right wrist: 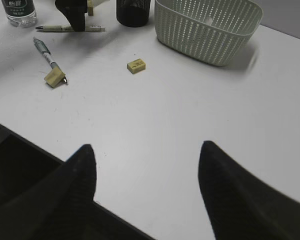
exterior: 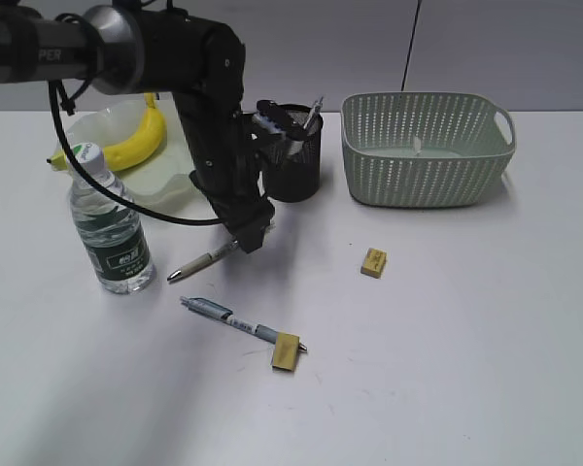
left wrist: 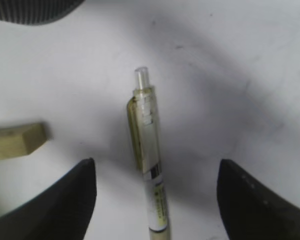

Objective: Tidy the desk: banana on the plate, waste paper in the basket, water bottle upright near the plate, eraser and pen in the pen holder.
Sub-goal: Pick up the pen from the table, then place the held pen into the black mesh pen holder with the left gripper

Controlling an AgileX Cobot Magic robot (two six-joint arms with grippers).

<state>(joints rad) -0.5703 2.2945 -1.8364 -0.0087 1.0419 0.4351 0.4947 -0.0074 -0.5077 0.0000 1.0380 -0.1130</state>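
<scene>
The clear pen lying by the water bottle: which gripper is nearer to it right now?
Left. The left gripper hangs open right over the clear pen, its fingers on either side of the barrel. The right gripper, also open, sits far back at the desk's near edge.

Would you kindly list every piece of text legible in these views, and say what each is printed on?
"PER" – white letters on the left arm, cut off at the frame edge.
Water bottle label: white print, too blurred to read.
Blue-grip pen barrel: markings too small.
Eraser: print unreadable.
</scene>
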